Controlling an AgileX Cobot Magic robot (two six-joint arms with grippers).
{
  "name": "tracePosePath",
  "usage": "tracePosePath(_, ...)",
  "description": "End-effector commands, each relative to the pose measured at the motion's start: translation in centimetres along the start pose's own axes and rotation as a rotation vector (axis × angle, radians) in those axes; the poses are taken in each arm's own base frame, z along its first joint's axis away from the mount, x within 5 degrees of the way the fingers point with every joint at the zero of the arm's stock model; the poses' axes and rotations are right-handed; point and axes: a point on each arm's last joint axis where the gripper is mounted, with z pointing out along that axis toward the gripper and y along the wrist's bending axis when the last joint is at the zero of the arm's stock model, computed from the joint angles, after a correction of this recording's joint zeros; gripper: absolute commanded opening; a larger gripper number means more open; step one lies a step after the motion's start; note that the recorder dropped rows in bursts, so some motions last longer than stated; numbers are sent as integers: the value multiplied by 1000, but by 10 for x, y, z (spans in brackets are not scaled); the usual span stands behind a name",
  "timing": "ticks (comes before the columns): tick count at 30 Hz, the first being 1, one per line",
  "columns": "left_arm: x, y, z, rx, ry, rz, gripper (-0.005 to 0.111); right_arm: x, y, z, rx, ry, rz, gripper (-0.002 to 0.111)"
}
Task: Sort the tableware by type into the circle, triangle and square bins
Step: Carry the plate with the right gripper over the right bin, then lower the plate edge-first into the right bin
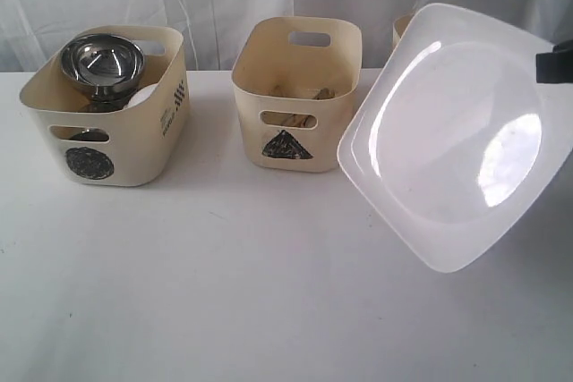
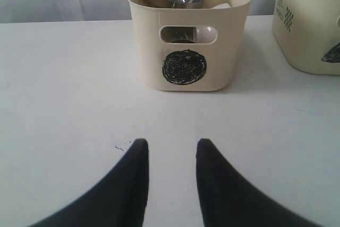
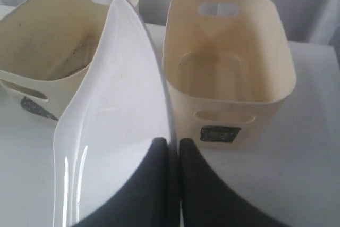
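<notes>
Right gripper (image 3: 172, 143) clenched on the rim of the large white square plastic-looking plate (image 1: 452, 131). Plate was carried clear of the white table (image 1: 269, 310), tipped up on edge, over the table's right side. Judged reason: on edge it should slot into the cream square-marked bin (image 3: 265, 104) just behind it, which looked empty. Plate was glossy and slightly translucent, with rounded corners and a shallow well. Left gripper (image 2: 171, 144) was released, holding nothing, well above the table before the cream circle-marked bin (image 2: 149, 51), which was topped by a steel bowl (image 1: 101, 62).
</notes>
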Motion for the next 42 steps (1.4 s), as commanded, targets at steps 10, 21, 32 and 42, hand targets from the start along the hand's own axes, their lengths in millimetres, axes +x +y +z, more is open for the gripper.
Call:
tracePosePath(10, 2, 0, 0, 5, 3, -6, 36, -51, -11, -26, 129, -303, 15, 0)
tracePosePath(21, 2, 0, 0, 5, 3, -6, 36, -94, -24, -12, 196, -413, -50, 0)
tracePosePath(32, 2, 0, 0, 5, 3, -6, 36, -111, -80, 39, 354, -416, -19, 0)
tracePosePath(42, 2, 0, 0, 5, 3, -6, 36, -119, -100, 79, 379, -406, -26, 0)
